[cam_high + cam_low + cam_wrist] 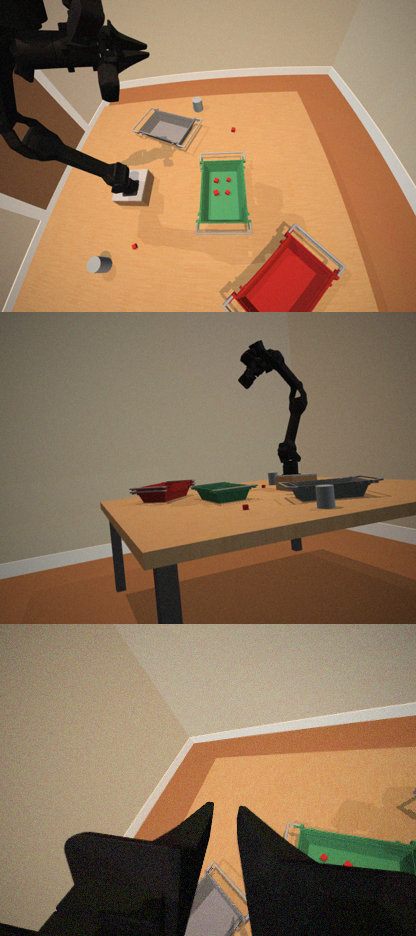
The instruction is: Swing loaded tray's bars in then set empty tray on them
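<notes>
The green tray (226, 211) (223, 495) (360, 844) stands on the table, holding several small red blocks (216, 192) (324, 857). Its two wire bars, one (222, 153) at the far end and one (224, 233) at the near end, are swung out. An empty red tray (282, 278) (166, 493) stands beyond it at the lower right, cut off by the frame edge, bars out. An empty grey tray (169, 130) (336, 489) (212, 911) stands on the other side, bars out. My gripper (147, 50) (225, 810) is high above the table, slightly open, with nothing between its fingers.
One grey cylinder (197, 104) (325, 496) stands near the grey tray, another (99, 264) (272, 478) at the lower left. Loose red blocks (233, 129) lie on the table, one (134, 246) by the second cylinder. The arm stands on a pale box (144, 188) (295, 482).
</notes>
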`<state>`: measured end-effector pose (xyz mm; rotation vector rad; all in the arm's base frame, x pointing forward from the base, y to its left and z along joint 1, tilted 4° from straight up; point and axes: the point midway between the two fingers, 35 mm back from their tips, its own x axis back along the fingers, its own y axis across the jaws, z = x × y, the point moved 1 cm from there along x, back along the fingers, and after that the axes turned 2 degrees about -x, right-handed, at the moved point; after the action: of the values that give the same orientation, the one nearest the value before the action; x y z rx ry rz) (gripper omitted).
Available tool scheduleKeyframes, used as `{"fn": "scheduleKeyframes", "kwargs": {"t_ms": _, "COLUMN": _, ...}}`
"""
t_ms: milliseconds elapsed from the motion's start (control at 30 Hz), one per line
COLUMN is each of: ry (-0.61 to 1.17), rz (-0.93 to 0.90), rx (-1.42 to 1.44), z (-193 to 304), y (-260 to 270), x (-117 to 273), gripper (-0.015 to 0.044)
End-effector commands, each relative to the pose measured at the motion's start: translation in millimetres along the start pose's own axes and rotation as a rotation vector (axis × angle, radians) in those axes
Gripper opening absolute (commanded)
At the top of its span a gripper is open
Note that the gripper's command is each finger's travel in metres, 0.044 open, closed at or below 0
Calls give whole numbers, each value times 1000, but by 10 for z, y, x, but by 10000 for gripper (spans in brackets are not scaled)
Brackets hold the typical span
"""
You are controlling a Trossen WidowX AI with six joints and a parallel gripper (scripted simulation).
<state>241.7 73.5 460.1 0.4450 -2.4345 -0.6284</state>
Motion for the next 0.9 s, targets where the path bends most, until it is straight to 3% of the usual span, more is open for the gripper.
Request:
{"fn": "scheduleKeyframes", "kwargs": {"t_ms": 0, "ry": 127, "rz": 70, "rx": 243, "z": 43, "y": -245, "x": -624, "gripper": 80}}
{"fn": "scheduleKeyframes", "kwargs": {"t_ms": 467, "ry": 520, "rz": -15, "rx": 1190, "z": 493, "y": -788, "x": -1842, "gripper": 80}}
{"fn": "scheduleKeyframes", "kwargs": {"t_ms": 867, "ry": 795, "rz": -310, "rx": 1817, "z": 1049, "y": -1177, "x": -2528, "gripper": 80}}
